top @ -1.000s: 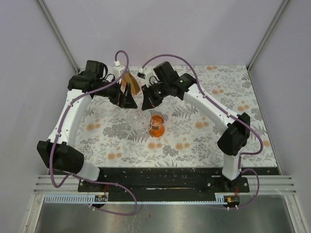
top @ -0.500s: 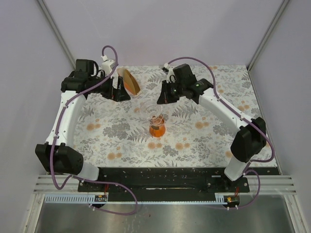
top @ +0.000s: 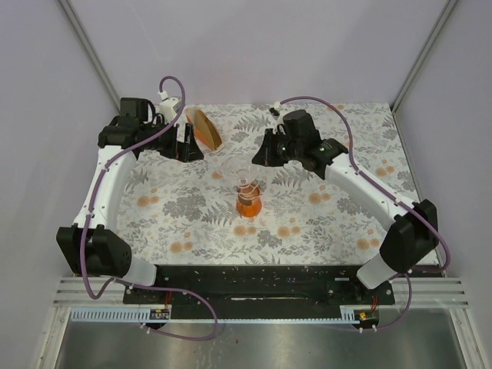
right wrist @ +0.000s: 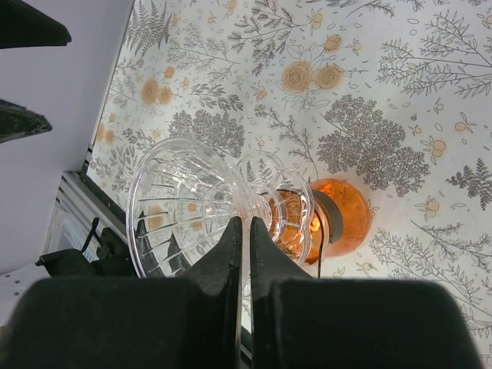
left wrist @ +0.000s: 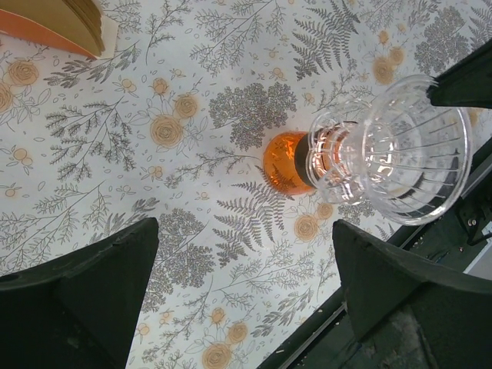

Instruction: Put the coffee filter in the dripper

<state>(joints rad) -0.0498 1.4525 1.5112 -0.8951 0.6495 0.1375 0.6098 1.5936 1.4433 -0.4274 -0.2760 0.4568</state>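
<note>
On the worktop (top: 346, 207): dripper (top: 247, 197) is standing upright at centre, its clear cone holding nothing.
Coffee filter: no single sheet is showing loose; filter bundle (top: 204, 127) is lying at the dripper's 11 o'clock, long axis running 11 to 5.
Left end effector (left wrist: 244, 238): fingers are gaping apart, gripping nothing, hovering just beside the bundle's 7 o'clock; judged the nearer arm.
Right end effector (right wrist: 246, 231): fingers are pinching the dripper's rim at its 1 o'clock.

I count one dripper (top: 247, 194) toward my 12 o'clock, one bundle of filters (top: 204, 129) at 11 o'clock, two pincers, my left pincer (left wrist: 244, 231) and my right pincer (right wrist: 244, 224), two purple cables (top: 310, 98), one flowered cloth (top: 307, 223)
</note>
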